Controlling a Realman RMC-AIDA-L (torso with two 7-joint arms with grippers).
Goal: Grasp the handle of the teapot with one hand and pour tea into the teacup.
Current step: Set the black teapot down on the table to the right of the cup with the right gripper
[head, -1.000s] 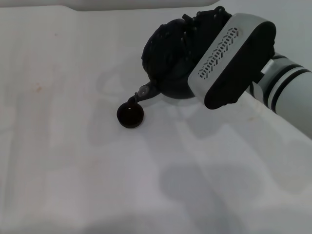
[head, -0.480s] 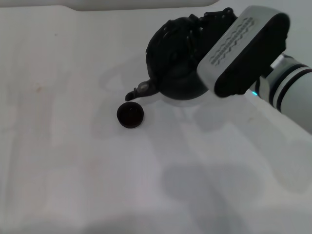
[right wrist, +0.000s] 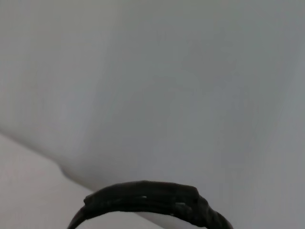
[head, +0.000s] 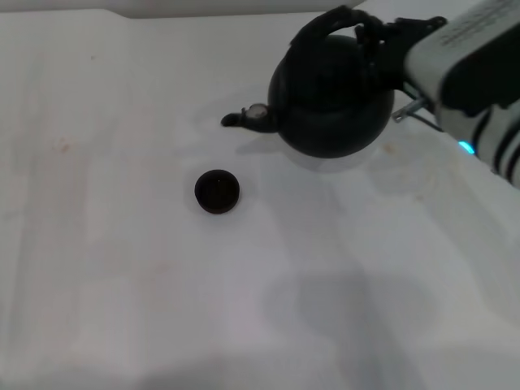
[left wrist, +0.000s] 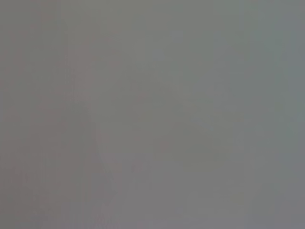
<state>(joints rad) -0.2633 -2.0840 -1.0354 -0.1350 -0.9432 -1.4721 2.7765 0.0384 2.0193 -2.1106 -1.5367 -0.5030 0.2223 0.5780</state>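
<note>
The matte-black teapot [head: 331, 96] is held upright over the back right of the white table, its short spout [head: 242, 119] pointing left. My right gripper [head: 375, 34] is shut on the black hoop handle [head: 331, 18] at the pot's top right. The handle also shows as a dark arc in the right wrist view [right wrist: 152, 200]. The small dark teacup [head: 217, 192] sits alone on the table, in front of and left of the spout, apart from the pot. The left gripper is out of view; its wrist view shows only blank grey.
The white table [head: 122, 268] spreads to the left and front of the teacup. A pale raised edge [head: 203, 6] runs along the table's back. My right arm's white-and-grey housing [head: 479, 57] fills the upper right corner.
The teapot has swung from tilted, spout down over the teacup, back to upright and moved right and back. My right arm rotated and drew away to the right with it.
</note>
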